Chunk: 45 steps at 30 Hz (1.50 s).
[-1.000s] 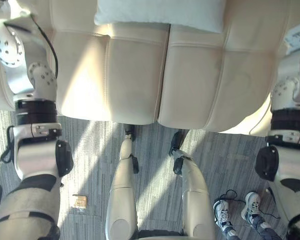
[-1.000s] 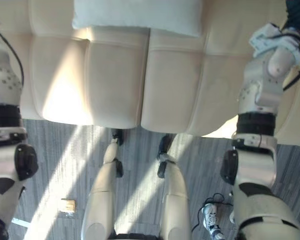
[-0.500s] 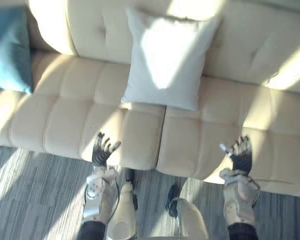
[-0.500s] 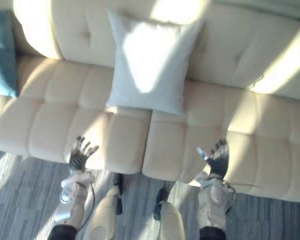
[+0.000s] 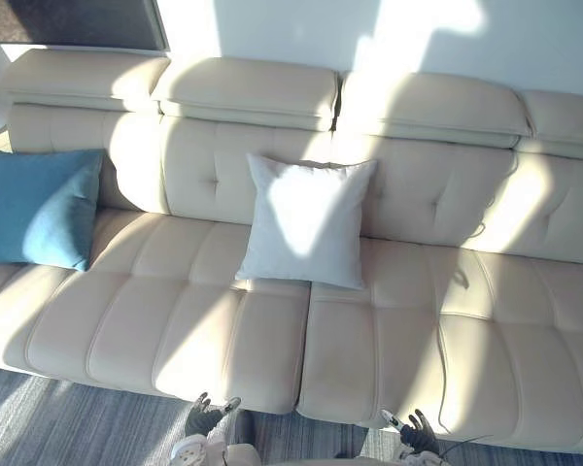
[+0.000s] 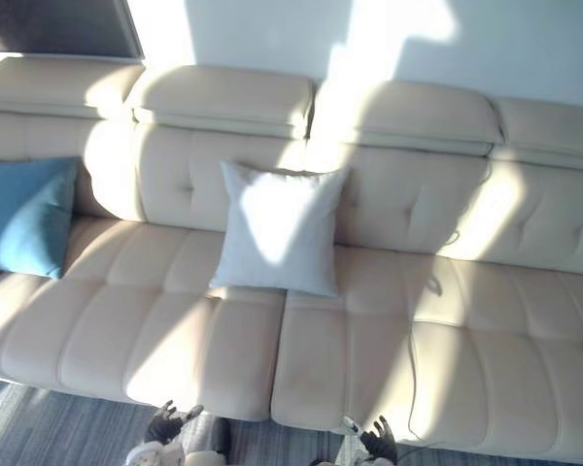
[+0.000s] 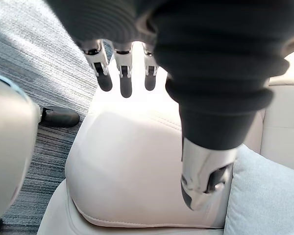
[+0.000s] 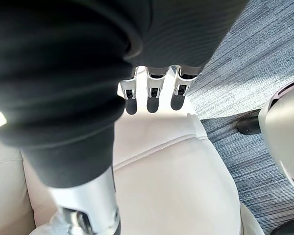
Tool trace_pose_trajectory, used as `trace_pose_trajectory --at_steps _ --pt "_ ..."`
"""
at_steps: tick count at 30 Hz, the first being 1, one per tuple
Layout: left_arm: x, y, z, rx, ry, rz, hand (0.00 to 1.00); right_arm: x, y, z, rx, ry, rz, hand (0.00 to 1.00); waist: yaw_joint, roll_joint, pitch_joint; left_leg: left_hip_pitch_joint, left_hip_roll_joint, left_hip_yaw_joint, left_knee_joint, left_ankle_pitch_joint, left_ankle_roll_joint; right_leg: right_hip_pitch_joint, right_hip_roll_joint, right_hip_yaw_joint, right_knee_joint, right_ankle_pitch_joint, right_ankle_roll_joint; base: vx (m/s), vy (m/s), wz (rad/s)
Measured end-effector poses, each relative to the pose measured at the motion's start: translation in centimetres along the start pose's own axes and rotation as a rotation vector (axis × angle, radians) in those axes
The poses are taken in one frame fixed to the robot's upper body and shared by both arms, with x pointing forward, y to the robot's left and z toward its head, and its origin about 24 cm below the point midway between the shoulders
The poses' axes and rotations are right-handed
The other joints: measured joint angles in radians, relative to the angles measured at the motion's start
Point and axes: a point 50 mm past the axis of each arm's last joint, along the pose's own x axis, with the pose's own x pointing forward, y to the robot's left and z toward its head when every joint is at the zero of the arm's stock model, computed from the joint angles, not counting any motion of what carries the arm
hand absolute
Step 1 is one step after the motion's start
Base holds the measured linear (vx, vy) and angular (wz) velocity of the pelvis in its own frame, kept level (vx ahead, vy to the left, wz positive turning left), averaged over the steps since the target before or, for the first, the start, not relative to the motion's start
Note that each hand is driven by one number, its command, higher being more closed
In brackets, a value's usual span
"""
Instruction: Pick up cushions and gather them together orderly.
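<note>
1. Facing the cream sofa [image 5: 447, 330], the robot has both arms low at the bottom edge of the frame, just in front of the seat's front edge.
2. The left robot hand [image 5: 206, 419] shows at bottom centre-left with its fingers spread apart and nothing in them; its wrist view shows straight fingers above bare seat leather.
3. The right robot hand [image 5: 416, 437] shows at bottom centre-right, likewise spread and empty.
4. The white cushion [image 5: 306, 221] stands in the middle of the frame, leaning upright against the backrest with its lower edge on the seat.
5. The blue cushion [image 5: 39, 207] leans against the backrest at the left edge of the frame, well apart from the white one, with bare seat between them.
6. By my reading, the task is at its start: no cushion is gathered, and the step in hand is lowering the hands and drawing them back from the sofa.
7. The next move likely calls for a reach up the frame to one cushion, fingers closing on both sides of it. Then it must be carried beside the other and set upright, edges lined up.
</note>
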Motion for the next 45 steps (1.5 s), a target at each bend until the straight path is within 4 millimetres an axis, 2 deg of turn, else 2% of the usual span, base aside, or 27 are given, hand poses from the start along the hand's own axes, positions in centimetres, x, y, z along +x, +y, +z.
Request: trace_pose_trajectory --at_steps 4,6,7,8,10,11,12,13,14,15,16,17,18,20,21,22,23,24,26,29,31,32,33,34,35,38,45 --pt "0.4 -0.1 0.4 0.044 0.006 -0.011 0.00 0.5 1.2 0.5 -0.002 0.008 0.026 0.00 0.001 0.005 0.017 0.003 0.019 0.039 0.043 -0.038 0.015 -0.057 -0.009 0.028 0.125 0.021 0.033 -0.03 0.051 -0.23" --pt "0.5 -0.3 0.6 0.047 0.003 -0.016 0.00 0.7 1.7 0.8 -0.007 0.000 0.042 0.00 0.003 0.015 0.038 -0.021 0.045 0.056 0.114 -0.080 0.035 -0.097 -0.009 0.026 0.217 0.047 0.020 -0.13 0.059 -0.29" --pt "0.5 -0.2 0.6 0.041 0.006 -0.010 0.00 0.8 2.0 1.1 -0.010 -0.001 0.052 0.00 0.005 0.021 0.042 -0.037 0.058 0.059 0.147 -0.093 0.042 -0.133 -0.027 0.019 0.337 0.009 -0.003 -0.14 0.012 -0.07" --pt "0.5 0.0 0.6 0.043 0.009 -0.002 0.00 0.8 2.1 1.0 -0.016 0.007 0.056 0.00 0.001 0.009 0.036 -0.059 0.057 0.054 0.177 -0.101 0.044 -0.176 -0.053 0.020 0.529 -0.044 0.009 -0.12 -0.015 0.06" --pt "0.6 0.2 0.9 0.044 -0.003 0.000 0.00 0.6 1.5 0.5 -0.018 0.022 0.041 0.00 0.002 -0.005 0.029 -0.093 0.055 0.037 0.218 -0.104 0.045 -0.172 -0.083 0.036 0.702 -0.071 0.032 -0.09 -0.077 0.18" --pt "0.6 0.3 1.0 0.046 -0.007 0.004 0.00 0.5 1.4 0.2 -0.018 0.031 0.038 0.00 0.003 -0.017 0.018 -0.116 0.051 0.035 0.235 -0.102 0.045 -0.168 -0.096 0.051 0.724 -0.059 0.039 -0.09 -0.156 0.11" --pt "0.7 1.0 1.4 0.048 -0.020 0.021 0.00 0.5 1.6 0.0 -0.017 0.041 0.041 0.00 0.006 -0.058 0.000 -0.161 0.030 0.039 0.285 -0.091 0.030 -0.168 -0.114 0.080 0.691 0.022 0.077 -0.09 -0.156 0.05" --pt "0.8 0.7 1.7 0.036 -0.025 0.018 0.00 0.9 1.8 0.6 -0.020 0.035 0.043 0.00 0.012 -0.045 0.004 -0.207 0.035 0.032 0.329 -0.098 0.026 -0.186 -0.090 0.083 0.681 0.004 0.098 -0.14 -0.077 0.12" --pt "0.7 -0.3 1.4 0.018 -0.017 -0.001 0.00 1.1 0.6 1.1 -0.029 0.026 0.006 0.00 0.014 -0.007 -0.006 -0.230 0.012 0.005 0.310 -0.099 0.030 -0.165 -0.069 0.093 0.631 -0.034 0.117 -0.14 0.078 -0.03" --pt "0.6 -0.8 1.2 0.012 -0.016 -0.012 0.00 1.3 0.1 1.7 -0.044 0.012 -0.008 0.00 0.027 0.009 -0.004 -0.219 0.005 0.024 0.274 -0.061 0.061 -0.155 -0.059 0.113 0.623 -0.066 0.108 -0.11 0.126 -0.06" --pt "0.7 -0.8 1.8 0.009 -0.033 -0.003 0.00 1.5 0.4 2.1 -0.044 -0.001 -0.005 0.00 0.038 -0.007 0.003 -0.243 -0.005 0.056 0.285 -0.043 0.071 -0.151 -0.074 0.128 0.600 -0.117 0.086 -0.13 0.019 -0.27" --pt "0.9 -1.0 2.2 0.007 -0.047 0.000 0.00 1.7 0.9 2.6 -0.043 -0.016 0.005 0.00 0.047 -0.010 0.006 -0.279 -0.003 0.067 0.308 -0.041 0.068 -0.144 -0.070 0.113 0.528 -0.185 0.058 -0.20 -0.141 -0.23" --pt "0.9 -1.4 2.4 0.003 -0.052 -0.008 0.00 1.9 1.4 3.4 -0.044 -0.038 0.016 0.00 0.054 0.001 0.012 -0.302 0.010 0.069 0.320 -0.035 0.060 -0.132 -0.055 0.090 0.467 -0.211 0.037 -0.22 -0.174 -0.34" --pt "0.9 -2.1 2.5 -0.008 -0.053 -0.029 0.00 2.2 2.5 4.8 -0.051 -0.083 0.041 0.00 0.055 0.063 0.036 -0.333 0.063 0.054 0.316 0.017 0.038 -0.090 0.011 0.034 0.349 -0.227 0.015 -0.23 -0.155 -0.13" --pt "0.8 -2.4 2.4 -0.010 -0.052 -0.038 0.00 2.2 2.5 4.7 -0.053 -0.080 0.037 0.00 0.050 0.072 0.044 -0.329 0.070 0.044 0.279 0.069 0.031 -0.082 0.025 0.018 0.325 -0.223 0.009 -0.33 -0.142 0.33" --pt "0.9 -2.5 2.5 -0.005 -0.053 -0.044 0.00 2.1 2.2 4.3 -0.054 -0.068 0.025 0.00 0.043 0.068 0.054 -0.316 0.069 0.028 0.204 0.160 -0.005 -0.080 0.027 -0.023 0.296 -0.206 -0.025 -0.35 -0.108 0.44" --pt "1.0 -2.4 3.0 -0.017 -0.071 -0.040 0.00 2.0 2.1 3.8 -0.051 -0.056 0.017 0.00 0.046 0.057 0.060 -0.319 0.073 0.028 0.259 0.109 -0.013 -0.077 0.012 -0.084 0.279 -0.201 -0.075 -0.41 -0.120 0.32" --pt "1.0 -2.3 3.1 -0.022 -0.078 -0.034 0.00 1.9 1.9 3.7 -0.051 -0.052 0.004 0.00 0.050 0.050 0.064 -0.324 0.069 0.026 0.350 0.023 0.015 -0.082 0.000 -0.097 0.279 -0.202 -0.081 -0.36 -0.077 0.12" --pt "1.0 -2.0 2.9 -0.015 -0.067 -0.033 0.00 1.6 0.8 2.8 -0.063 -0.028 -0.020 0.00 0.040 0.045 0.064 -0.343 0.067 0.010 0.661 -0.191 0.065 -0.098 -0.023 -0.110 0.280 -0.184 -0.087 -0.26 0.002 0.07" --pt "0.9 -1.8 2.4 -0.016 -0.052 -0.028 0.00 1.1 0.4 1.3 -0.107 0.019 -0.022 0.00 0.032 0.043 0.059 -0.268 0.101 -0.046 0.816 -0.343 0.015 -0.121 -0.023 -0.100 0.286 -0.157 -0.074 -0.14 0.146 0.01" --pt "0.8 -1.9 2.1 -0.016 -0.038 -0.027 0.00 1.1 0.3 1.2 -0.101 0.030 -0.018 0.00 0.022 0.044 0.047 -0.206 0.086 -0.055 0.690 -0.391 -0.018 -0.146 -0.016 -0.080 0.283 -0.137 -0.047 -0.11 0.176 0.02" --pt "0.8 -1.4 1.8 -0.012 -0.026 -0.015 0.00 1.1 0.7 0.6 -0.086 0.052 -0.005 0.00 0.011 0.019 0.031 -0.170 0.060 -0.056 0.584 -0.393 -0.021 -0.157 -0.021 -0.073 0.247 -0.114 -0.036 -0.13 0.146 0.03" --pt "0.7 -1.0 1.5 -0.004 -0.016 -0.006 0.00 1.0 1.1 0.2 -0.081 0.072 0.004 0.00 0.005 0.012 0.020 -0.142 0.044 -0.058 0.508 -0.392 -0.020 -0.156 -0.023 -0.071 0.215 -0.093 -0.032 -0.11 0.112 0.05" --pt "0.7 -0.5 1.2 0.009 -0.004 0.003 0.00 0.9 1.3 -0.4 -0.082 0.097 0.007 0.00 0.000 -0.007 0.004 -0.124 0.023 -0.057 0.445 -0.355 -0.008 -0.146 -0.024 -0.058 0.160 -0.057 -0.031 -0.08 0.088 0.01" --pt "0.7 -0.4 1.1 0.019 0.001 0.002 0.00 0.9 1.2 -0.6 -0.090 0.103 0.007 0.00 -0.001 -0.008 0.001 -0.114 0.017 -0.056 0.426 -0.347 -0.005 -0.133 -0.023 -0.056 0.133 -0.041 -0.027 -0.08 0.116 0.00" --pt "0.6 -0.2 0.2 0.056 0.047 -0.004 0.00 0.9 0.3 -0.8 -0.114 0.124 -0.013 0.00 -0.003 0.006 -0.011 -0.061 -0.017 -0.057 0.353 -0.305 0.015 -0.066 -0.023 -0.048 0.018 0.033 -0.016 -0.06 0.103 0.01" --pt "0.1 0.2 -1.5 0.072 0.106 0.006 0.00 1.1 -1.6 -0.6 -0.117 0.138 -0.067 0.00 -0.004 0.044 -0.028 -0.014 -0.045 -0.117 0.247 -0.239 0.023 -0.034 -0.013 -0.029 -0.068 0.091 -0.022 -0.04 0.000 -0.02"
